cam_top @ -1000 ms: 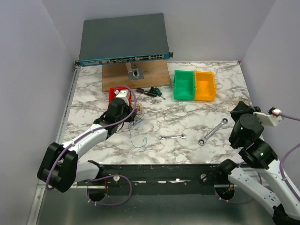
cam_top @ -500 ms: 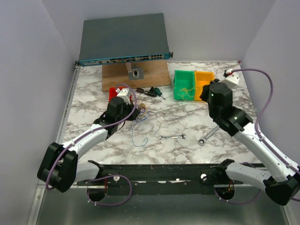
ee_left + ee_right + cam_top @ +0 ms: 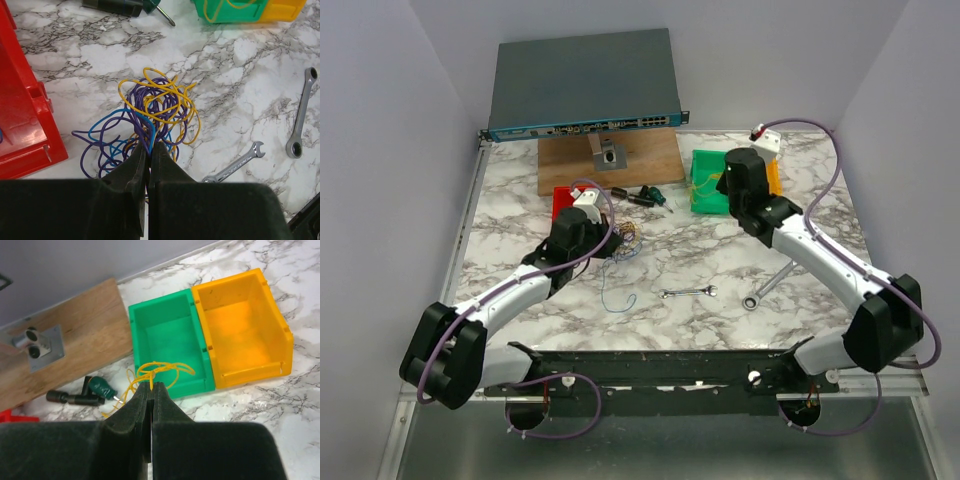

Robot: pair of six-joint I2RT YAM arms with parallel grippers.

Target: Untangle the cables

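Observation:
The cables (image 3: 155, 107) are a tangle of purple, blue and yellow-orange wire on the marble table, just right of the red bin (image 3: 25, 125). My left gripper (image 3: 149, 146) is shut on strands at the near edge of the tangle (image 3: 623, 243). A blue loop (image 3: 610, 295) trails toward the table's front. My right gripper (image 3: 151, 386) is shut on a separate yellow cable (image 3: 160, 371). Its loops hang over the near wall of the green bin (image 3: 167, 337) and the table to its left. In the top view the right gripper (image 3: 712, 185) is over the green bin's right side.
A yellow bin (image 3: 240, 335) adjoins the green one. Two silver wrenches (image 3: 688, 292) (image 3: 772, 281) lie front right of the tangle. A green-handled screwdriver (image 3: 645, 196) lies between the red and green bins. A wooden board (image 3: 610, 160) and a network switch (image 3: 582, 85) sit at the back.
The right arm swung from the table's right edge out to the green bin, now with the yellow cable in its jaws. The left gripper shifted slightly right with the tangle.

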